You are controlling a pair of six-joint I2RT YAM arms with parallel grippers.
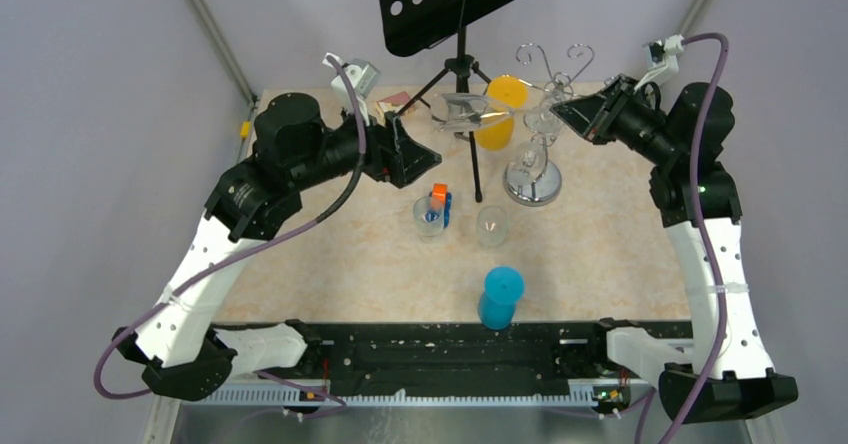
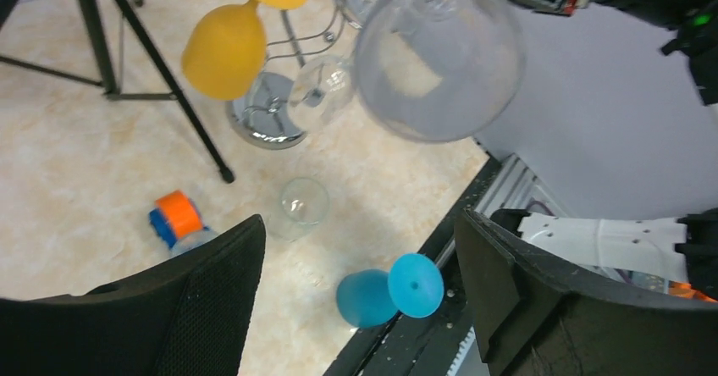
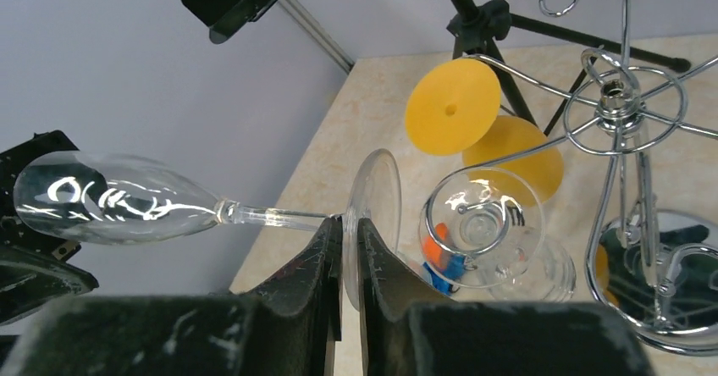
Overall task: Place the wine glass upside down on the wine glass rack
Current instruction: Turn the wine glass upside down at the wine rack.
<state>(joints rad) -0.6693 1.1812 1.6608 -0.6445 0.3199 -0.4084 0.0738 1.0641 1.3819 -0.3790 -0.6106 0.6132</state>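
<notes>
- The right claw (image 3: 350, 228) is pinched narrow on the foot disc of the clear wine glass (image 3: 169, 207), and that pinch alone carries it in the air.
- The glass lies on its side. Its long axis runs level from the foot in the claw, along the stem, out to the bowl, which points towards the left arm.
- The left claw (image 2: 357, 223) stands wide with nothing between its fingers. The bowl hangs just ahead of it, apart from both pads.
- The wine glass rack (image 3: 610, 96) sits close beside the right claw, on the side away from the bowl, so the right arm is plainly the nearer one.
- A yellow glass (image 3: 453, 105) and another clear one already hang bowl-down from it.
- Judgement: the move ahead turns on swinging that level axis upright, bowl down, then sliding the foot into a free hook arm.
</notes>
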